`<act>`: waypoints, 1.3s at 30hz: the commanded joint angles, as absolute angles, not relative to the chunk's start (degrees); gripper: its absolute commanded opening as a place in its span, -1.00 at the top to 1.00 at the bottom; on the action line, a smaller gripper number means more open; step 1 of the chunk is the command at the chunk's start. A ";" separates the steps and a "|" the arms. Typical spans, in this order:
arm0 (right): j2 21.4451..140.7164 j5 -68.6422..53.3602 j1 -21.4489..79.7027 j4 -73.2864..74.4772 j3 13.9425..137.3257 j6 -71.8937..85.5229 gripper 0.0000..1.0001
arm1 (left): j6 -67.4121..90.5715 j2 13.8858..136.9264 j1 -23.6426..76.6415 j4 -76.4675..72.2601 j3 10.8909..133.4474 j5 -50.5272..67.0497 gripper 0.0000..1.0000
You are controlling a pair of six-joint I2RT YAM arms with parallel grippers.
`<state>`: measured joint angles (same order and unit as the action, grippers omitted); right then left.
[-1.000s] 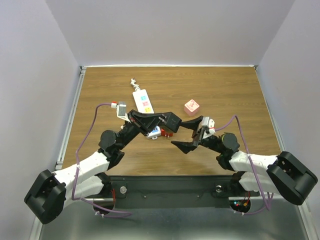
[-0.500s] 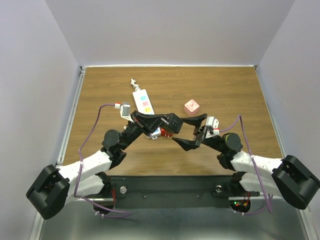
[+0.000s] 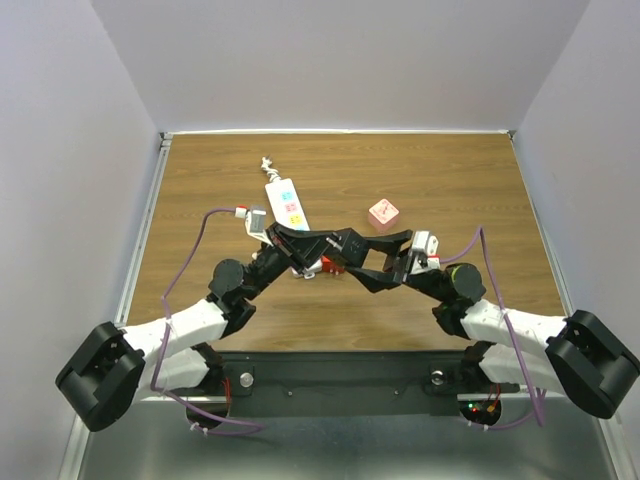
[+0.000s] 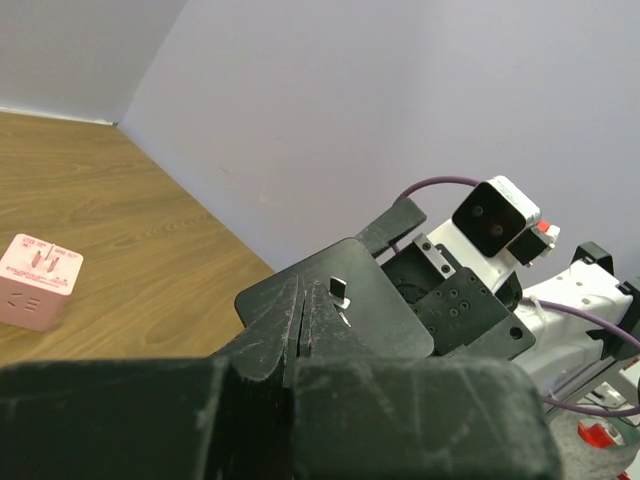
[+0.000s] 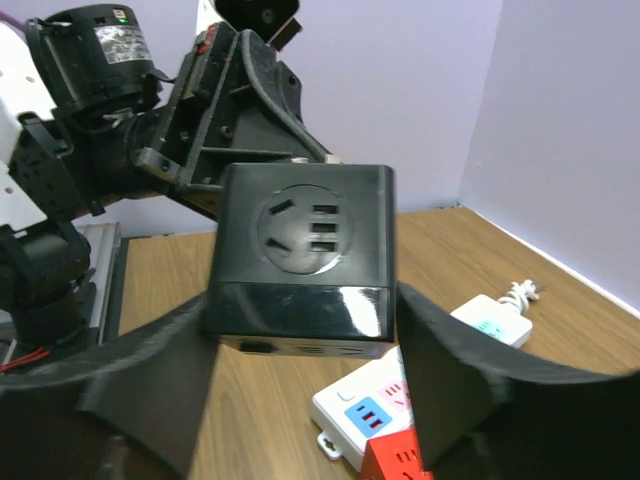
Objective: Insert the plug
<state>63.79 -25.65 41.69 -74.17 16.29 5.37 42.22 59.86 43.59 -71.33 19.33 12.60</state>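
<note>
The left gripper [image 4: 298, 315] is closed down to a thin slit on the black plug cube [image 3: 350, 245]. Exactly what part of the cube it pinches cannot be told. The right gripper [image 3: 378, 258] holds nothing: its jaws stand wide apart, one on each side of the cube, and whether they touch it is unclear. Only the right wrist view shows the cube's socket face, a round recess with slots, turned straight at that camera. The left wrist view shows a small metal prong [image 4: 340, 292] standing out of the opposite side. From above, the socket face cannot be read. There the cube hangs near the middle of the table [image 3: 450, 180], a little toward 6 o'clock, over the near end of the power strip [image 3: 285, 203]. The left arm reaches from 7 o'clock toward 2 o'clock with its elbow low. The right arm comes from 5 o'clock toward 10 o'clock, so the two wrists meet nose to nose. The cube's sides look about equal, and its socket face points roughly to 4 o'clock. The strip's long axis runs from 11 to 5 o'clock. A pink cube [image 3: 384, 213] sits at 1 o'clock of the plug, apart from it.
</note>
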 commanded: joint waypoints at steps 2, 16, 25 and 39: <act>63.98 -24.09 42.01 -92.99 18.28 5.27 0.00 | 40.70 60.64 44.30 -77.70 21.62 14.23 1.00; 55.12 -11.43 42.01 -77.97 18.81 5.19 0.99 | 28.58 50.47 43.51 -61.82 20.74 2.93 -0.60; 56.93 -8.79 42.01 -48.55 32.04 4.48 0.99 | 18.30 45.61 40.78 -49.41 20.74 -15.52 -0.74; 83.56 -13.00 41.84 -5.92 66.33 5.19 0.99 | 15.65 60.99 31.47 -51.41 22.41 -19.96 -0.73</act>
